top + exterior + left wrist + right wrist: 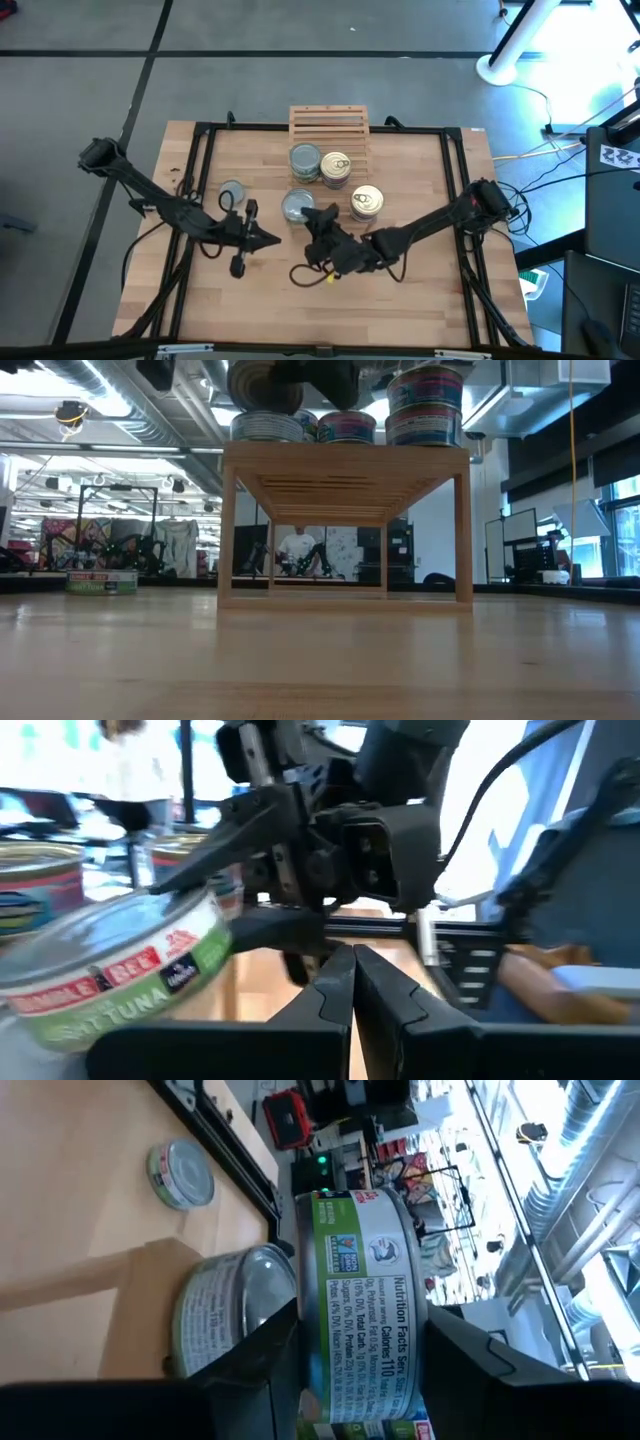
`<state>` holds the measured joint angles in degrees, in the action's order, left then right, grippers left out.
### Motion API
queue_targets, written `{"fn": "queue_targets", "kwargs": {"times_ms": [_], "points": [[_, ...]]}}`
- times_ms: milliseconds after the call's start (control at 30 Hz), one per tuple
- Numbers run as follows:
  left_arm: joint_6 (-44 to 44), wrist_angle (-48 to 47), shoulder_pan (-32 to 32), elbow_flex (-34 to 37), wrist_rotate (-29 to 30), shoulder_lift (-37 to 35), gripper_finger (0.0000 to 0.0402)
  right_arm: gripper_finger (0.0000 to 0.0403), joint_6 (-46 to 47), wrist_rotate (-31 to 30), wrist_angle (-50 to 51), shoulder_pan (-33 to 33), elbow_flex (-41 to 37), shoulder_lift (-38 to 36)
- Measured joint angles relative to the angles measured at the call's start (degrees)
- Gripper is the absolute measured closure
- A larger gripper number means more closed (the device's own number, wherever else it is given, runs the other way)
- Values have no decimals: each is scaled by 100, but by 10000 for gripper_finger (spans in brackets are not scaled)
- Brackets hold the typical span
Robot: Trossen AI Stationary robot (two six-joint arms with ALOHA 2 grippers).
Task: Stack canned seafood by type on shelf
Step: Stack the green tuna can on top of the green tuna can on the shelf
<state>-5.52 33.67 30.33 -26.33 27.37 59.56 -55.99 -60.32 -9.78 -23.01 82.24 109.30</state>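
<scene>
Right hand (322, 222): fingers clamped on a green-label tin (365, 1310), one finger on each flat end. In the right wrist view the printed side faces the camera, so the grip is across the height and the side wall stays free. Judged: that grip, with a finger under the tin, hinders setting it down flat on a like tin. A grey-top tin (298, 206) sits touching or just beside this hand; whether it is the held one or the one under it, the high view is too crowded to tell.

Left hand (262, 238): fingers pressed together, nothing between them, just off the right hand's side. Beyond it lies a loose grey tin (232, 193), flat on the desk (420, 300), lid up. Judged: the left arm is moving, about to come to the held tin.

Just past the right hand: gold ring-pull tin (366, 202), upright. The low view hints it tops a pile of two, but that is uncertain.

Farther: shelf (330, 124), slats running crosswise, with a grey tin (305, 160) and a gold tin (335, 167) side by side around its middle, kinds kept apart.

Every tin is squat: short axis vertical, broad face up. No long axis to speak of.
</scene>
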Motion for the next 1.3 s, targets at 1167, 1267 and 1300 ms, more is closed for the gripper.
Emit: {"fn": "queue_targets", "kwargs": {"times_ms": [1167,1267,1300], "points": [[-7,2,-907,-7,313,334,396,242,0,136,406,103,0,2],[-7,-5,-909,-7,331,334,396,234,2,153,400,101,0,2],[-7,-12,-911,-7,346,334,396,229,2,192,386,101,0,2]]}}
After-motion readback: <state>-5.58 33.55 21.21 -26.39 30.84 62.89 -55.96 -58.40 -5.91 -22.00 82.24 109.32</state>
